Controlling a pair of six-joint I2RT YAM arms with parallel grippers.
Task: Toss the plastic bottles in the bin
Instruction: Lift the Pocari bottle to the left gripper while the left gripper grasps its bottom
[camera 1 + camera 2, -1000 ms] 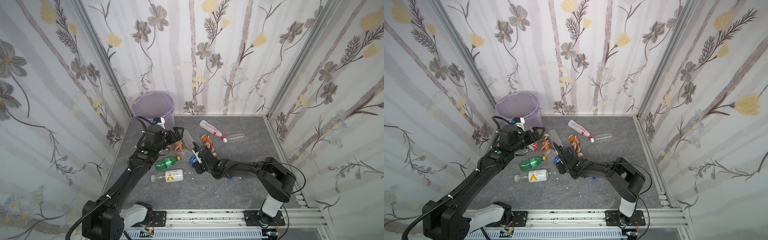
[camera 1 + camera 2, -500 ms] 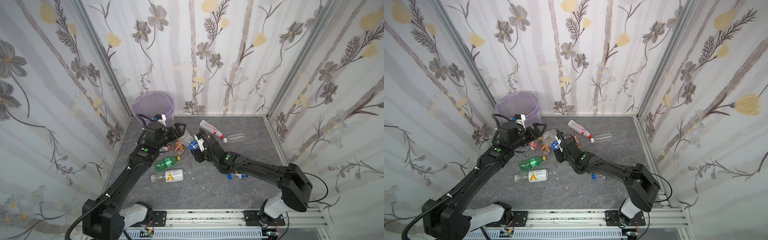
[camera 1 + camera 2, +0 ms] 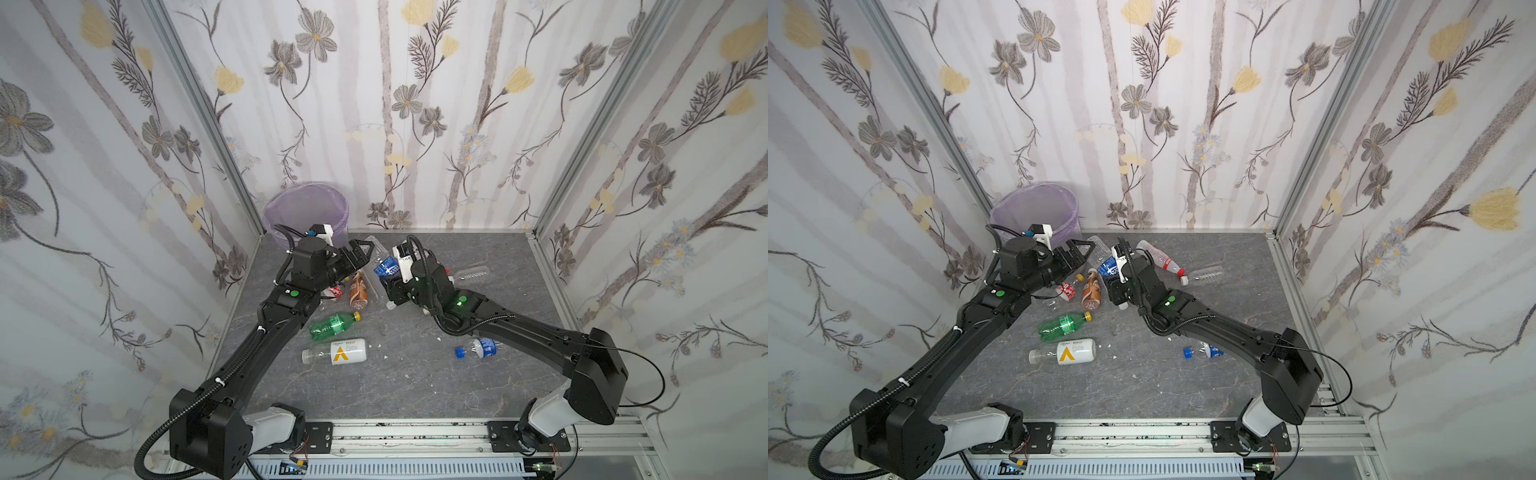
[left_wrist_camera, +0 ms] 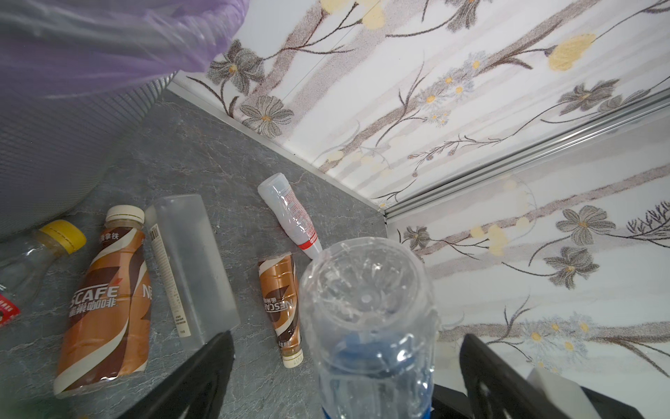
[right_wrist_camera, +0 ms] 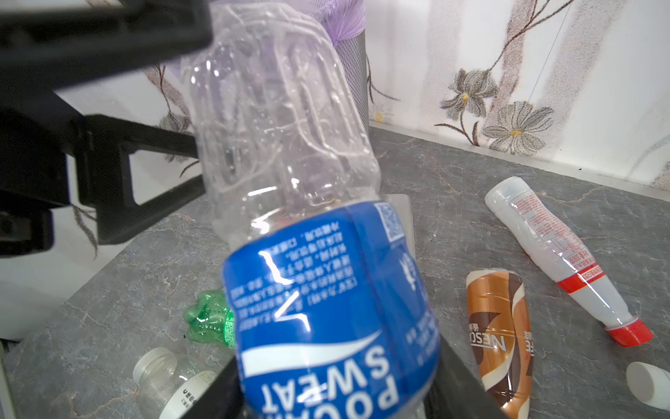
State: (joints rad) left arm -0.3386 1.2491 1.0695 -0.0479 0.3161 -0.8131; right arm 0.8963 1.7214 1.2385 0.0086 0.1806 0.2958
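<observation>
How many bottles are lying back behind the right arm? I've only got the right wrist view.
Observer: One that I can see: a small blue-capped bottle beside the right forearm.
Operator: Is anything else gripping what I'm holding?
Observer: No. In the left wrist view the blue-label bottle has its base between the open left jaws, with gaps on both sides.
Operator: Anything else I'm missing?
Observer: A yellow-capped bottle with a red label lies close to the bin.
</observation>
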